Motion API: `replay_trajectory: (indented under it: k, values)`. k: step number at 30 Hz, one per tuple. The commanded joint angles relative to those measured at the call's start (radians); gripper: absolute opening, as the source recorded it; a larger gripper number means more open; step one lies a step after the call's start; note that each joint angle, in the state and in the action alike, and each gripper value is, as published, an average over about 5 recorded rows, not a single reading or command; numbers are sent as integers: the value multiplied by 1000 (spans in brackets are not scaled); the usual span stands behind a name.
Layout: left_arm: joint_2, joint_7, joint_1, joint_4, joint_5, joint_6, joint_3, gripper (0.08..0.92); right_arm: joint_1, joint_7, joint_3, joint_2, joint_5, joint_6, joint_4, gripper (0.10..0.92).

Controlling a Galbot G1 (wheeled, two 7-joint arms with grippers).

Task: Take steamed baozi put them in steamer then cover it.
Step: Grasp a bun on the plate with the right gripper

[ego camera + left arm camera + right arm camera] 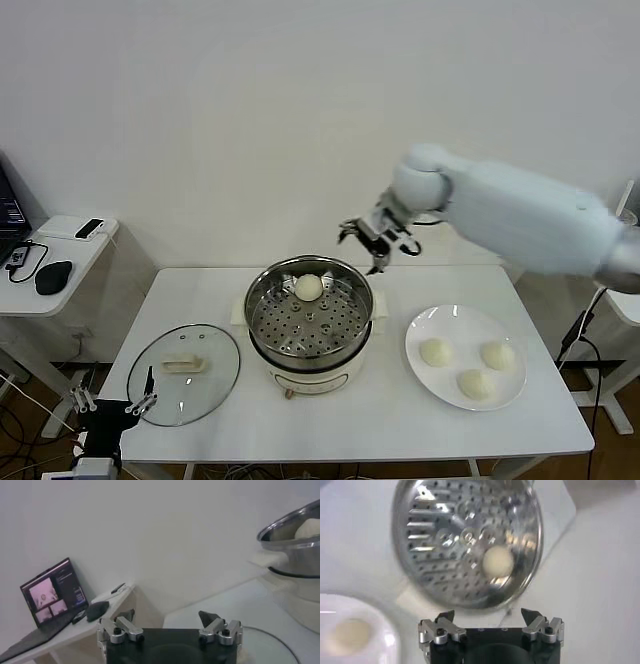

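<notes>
Right gripper (489, 617) hangs wide open and empty over the steamer (445, 540), one baozi (498, 561) sitting on its perforated tray.

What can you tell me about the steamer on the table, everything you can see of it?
The round shiny stainless-steel steamer stands upright at the middle of the white table, on a cream-white electric base with side handles. Its perforated metal tray is uncovered and holds one small cream-white bun near the far rim. The clear glass lid lies flat on the table on the robot's left, apart from it. Nothing else touches it.
</notes>
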Motion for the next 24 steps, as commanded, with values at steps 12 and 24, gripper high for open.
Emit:
replay_trajectory:
  k: [12,24]
  values:
    - [34,7,11,-3,7,-1,-14,823,-589,33,329,-366,-138,-154,140,823]
    - [21,10,17,18,22,-1,-15,823,-637,57,319,-245,-176,-188,38,823]
